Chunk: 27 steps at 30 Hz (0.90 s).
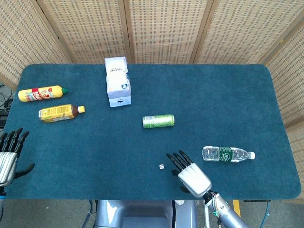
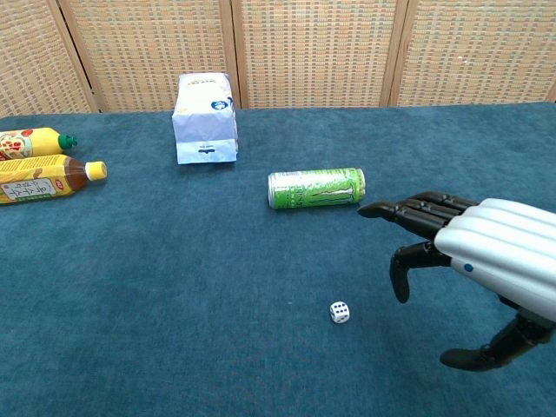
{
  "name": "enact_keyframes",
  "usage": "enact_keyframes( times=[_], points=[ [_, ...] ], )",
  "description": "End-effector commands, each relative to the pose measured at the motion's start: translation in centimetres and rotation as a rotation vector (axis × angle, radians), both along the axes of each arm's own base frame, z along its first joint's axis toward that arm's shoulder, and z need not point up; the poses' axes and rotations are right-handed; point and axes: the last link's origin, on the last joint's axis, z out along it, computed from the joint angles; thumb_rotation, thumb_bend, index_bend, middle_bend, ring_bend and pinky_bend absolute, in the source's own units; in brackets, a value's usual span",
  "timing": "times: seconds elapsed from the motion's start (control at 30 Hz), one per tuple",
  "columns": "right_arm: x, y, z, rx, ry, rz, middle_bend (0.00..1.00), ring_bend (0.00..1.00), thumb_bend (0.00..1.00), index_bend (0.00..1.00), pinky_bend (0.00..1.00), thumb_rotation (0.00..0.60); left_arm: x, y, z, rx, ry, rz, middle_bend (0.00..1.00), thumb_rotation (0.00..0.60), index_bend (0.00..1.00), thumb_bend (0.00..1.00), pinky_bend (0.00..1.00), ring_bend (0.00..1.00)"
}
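Observation:
My right hand (image 1: pixel 188 173) (image 2: pixel 473 252) hovers open above the near middle of the table, fingers spread and holding nothing. A small white die (image 1: pixel 161 166) (image 2: pixel 340 312) lies just left of its fingertips. A clear water bottle (image 1: pixel 227 154) with a green label lies on its side to the hand's right. A green can (image 1: pixel 158 121) (image 2: pixel 315 188) lies on its side farther back. My left hand (image 1: pixel 9 156) stays open at the table's near left edge, empty.
A white and blue carton (image 1: pixel 117 81) (image 2: pixel 205 118) stands at the back. A yellow bottle (image 1: pixel 41 93) (image 2: pixel 30 141) and a brown tea bottle (image 1: pixel 60 113) (image 2: pixel 45 179) lie at the far left. Blue cloth covers the table (image 1: pixel 213 99); wicker screens stand behind.

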Motion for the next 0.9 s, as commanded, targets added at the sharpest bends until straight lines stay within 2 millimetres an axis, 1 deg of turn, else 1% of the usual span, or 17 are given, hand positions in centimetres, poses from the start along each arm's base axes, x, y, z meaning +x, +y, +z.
enact_keyframes(
  times=[0.03,0.23,0.37,0.67,0.9],
  points=[
    [0.8,-0.4,-0.5,0.004,0.001,0.01,0.0,0.0,0.2,0.44,0.0,0.6,0.0,0.0,0.0,-0.001,0.0,-0.001,0.0,0.6,0.0,0.2,0.0,0.0],
    [2.2,-1.0,-1.1,0.009,-0.01,0.018,0.0,0.0,0.2,0.45,0.0,0.6,-0.1,0.0,-0.1,-0.006,0.003,0.002,0.0,0.6,0.0,0.2,0.0,0.0],
    [2.7,-1.2,-1.4,0.01,-0.018,0.022,0.0,0.0,0.2,0.45,0.0,0.6,-0.1,0.0,-0.2,-0.008,0.004,0.003,0.0,0.6,0.0,0.2,0.0,0.0],
    [4.0,-2.5,-3.5,0.029,-0.019,0.016,0.0,0.0,0.2,0.45,0.0,0.6,-0.1,0.1,-0.3,-0.01,0.006,0.003,0.0,0.6,0.0,0.2,0.0,0.0],
    [4.5,-3.8,-4.7,0.027,-0.006,-0.002,0.0,0.0,0.21,0.45,0.0,0.6,-0.3,0.2,-0.5,-0.015,0.009,0.009,0.0,0.6,0.0,0.2,0.0,0.0]
  ],
)
